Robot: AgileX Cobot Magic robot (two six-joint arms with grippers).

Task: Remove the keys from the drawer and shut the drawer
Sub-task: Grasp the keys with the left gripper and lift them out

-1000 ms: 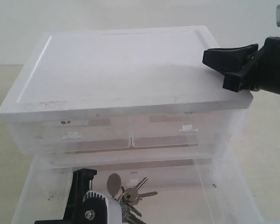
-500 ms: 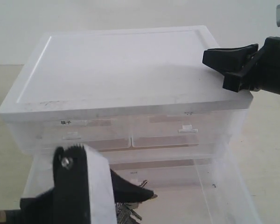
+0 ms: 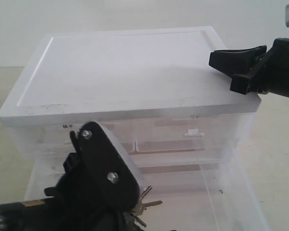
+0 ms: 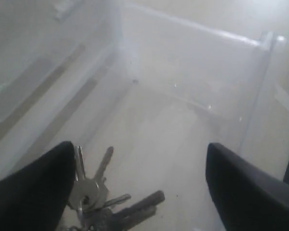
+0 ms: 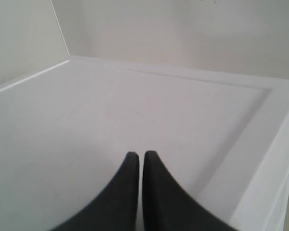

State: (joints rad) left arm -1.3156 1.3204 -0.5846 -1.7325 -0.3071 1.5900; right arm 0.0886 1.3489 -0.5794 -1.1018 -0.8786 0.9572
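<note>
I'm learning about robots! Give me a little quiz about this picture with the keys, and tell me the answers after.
1. True or false: the keys are already out of the drawer.
2. Pick one. The left gripper has its fingers: A) wide apart, B) pressed together, C) clamped on a handle.
3. Fill the gap: the right gripper, fingers together, is over the white ___ of the cabinet.

Key
1. False. They lie on the floor of the open drawer.
2. A.
3. top
</note>
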